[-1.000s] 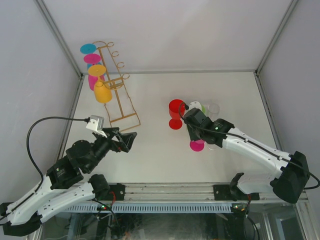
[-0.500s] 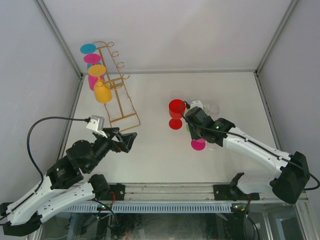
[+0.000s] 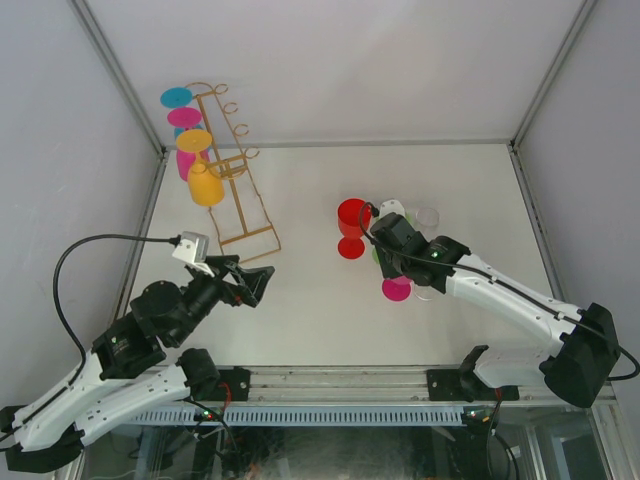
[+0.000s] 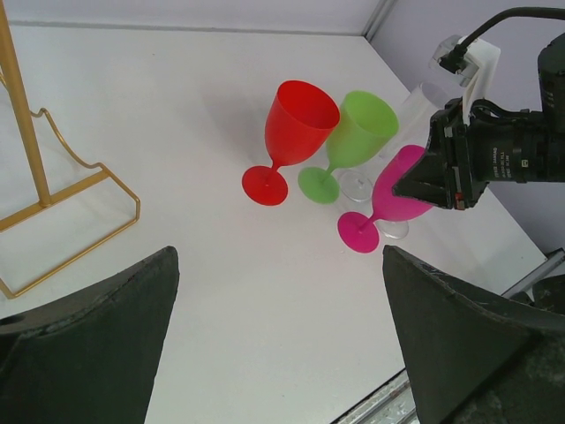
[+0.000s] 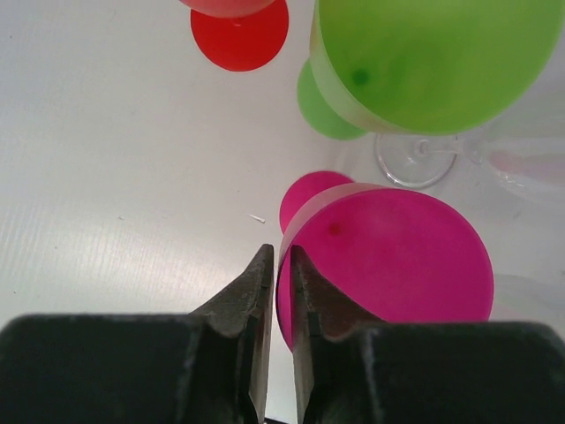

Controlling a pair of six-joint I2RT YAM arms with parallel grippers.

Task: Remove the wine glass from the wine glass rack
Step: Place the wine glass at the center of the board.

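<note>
Barely a shift over that last second: the right arm nudged toward the right wall, carrying the magenta wine glass a touch with it, while the left arm held its spot. Far left, the wine glass rack stood at the back corner of the table, leaning in the overhead view, and glasses hung along its left side, an orange wine glass lowest and a cyan foot at the top. Nearer the front, the left gripper hovered well clear of the rack, fingers spread wide and holding nothing. Mid-table, a red wine glass stood upright, a green wine glass just beside it, and a clear glass to the right of them. Rightmost, the right gripper had its fingers drawn almost together, one on each side of the magenta glass's rim, pinching that thin wall with only a sliver of gap showing. The glass's foot rested on the table, its bowl tipped slightly.
</note>
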